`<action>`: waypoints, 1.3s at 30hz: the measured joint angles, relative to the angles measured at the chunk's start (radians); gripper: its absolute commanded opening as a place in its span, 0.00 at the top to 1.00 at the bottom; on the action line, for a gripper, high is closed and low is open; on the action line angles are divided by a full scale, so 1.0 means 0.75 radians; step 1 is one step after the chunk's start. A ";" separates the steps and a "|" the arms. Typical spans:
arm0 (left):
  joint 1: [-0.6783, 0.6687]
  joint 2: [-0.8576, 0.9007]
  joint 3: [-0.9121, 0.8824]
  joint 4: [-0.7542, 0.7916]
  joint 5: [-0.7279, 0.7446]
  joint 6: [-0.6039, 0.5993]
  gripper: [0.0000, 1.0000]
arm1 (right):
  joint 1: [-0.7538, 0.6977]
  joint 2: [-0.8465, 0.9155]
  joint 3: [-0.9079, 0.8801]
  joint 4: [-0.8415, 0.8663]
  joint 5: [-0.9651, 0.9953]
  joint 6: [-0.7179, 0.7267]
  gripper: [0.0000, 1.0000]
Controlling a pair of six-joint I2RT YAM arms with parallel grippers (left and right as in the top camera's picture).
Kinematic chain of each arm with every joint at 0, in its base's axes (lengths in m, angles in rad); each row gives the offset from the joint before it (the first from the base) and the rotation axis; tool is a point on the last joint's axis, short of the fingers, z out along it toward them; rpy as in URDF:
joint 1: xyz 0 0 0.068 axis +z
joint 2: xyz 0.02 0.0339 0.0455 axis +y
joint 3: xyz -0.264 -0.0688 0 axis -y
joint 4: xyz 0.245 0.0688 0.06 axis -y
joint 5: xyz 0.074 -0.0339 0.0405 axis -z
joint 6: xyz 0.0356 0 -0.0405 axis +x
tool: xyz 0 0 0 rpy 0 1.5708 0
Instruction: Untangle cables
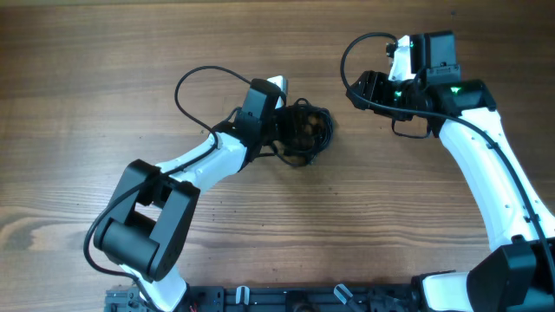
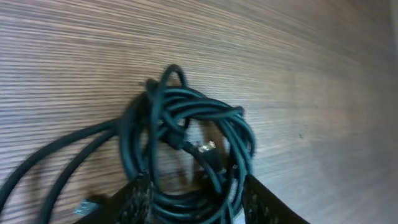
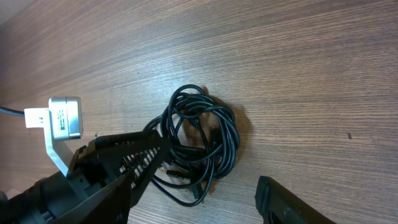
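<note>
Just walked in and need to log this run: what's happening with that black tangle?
The left gripper is above a coil of black cables lying on the wooden table, its fingers apart with nothing between them. The right gripper hangs open and empty off to one side, not touching the coil. The cables are bunched in one tight bundle.

Black cables [image 2: 186,102] coiled, tangled together.
</note>
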 measured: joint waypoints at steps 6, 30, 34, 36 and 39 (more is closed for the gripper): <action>-0.001 0.003 0.000 -0.063 -0.093 -0.031 0.60 | 0.000 -0.001 0.000 -0.010 0.003 0.000 0.35; -0.042 0.117 0.000 -0.002 -0.205 -0.205 0.72 | 0.000 0.000 0.000 -0.015 0.003 0.000 0.34; -0.041 0.117 0.000 -0.002 -0.205 -0.205 0.72 | 0.000 0.000 0.000 -0.015 0.003 0.000 0.34; -0.041 0.117 0.000 -0.002 -0.205 -0.209 0.72 | 0.000 -0.001 0.000 -0.015 0.003 0.000 0.34; -0.041 0.126 0.000 0.004 -0.206 -0.220 0.73 | 0.001 0.000 0.000 -0.014 0.003 0.000 0.34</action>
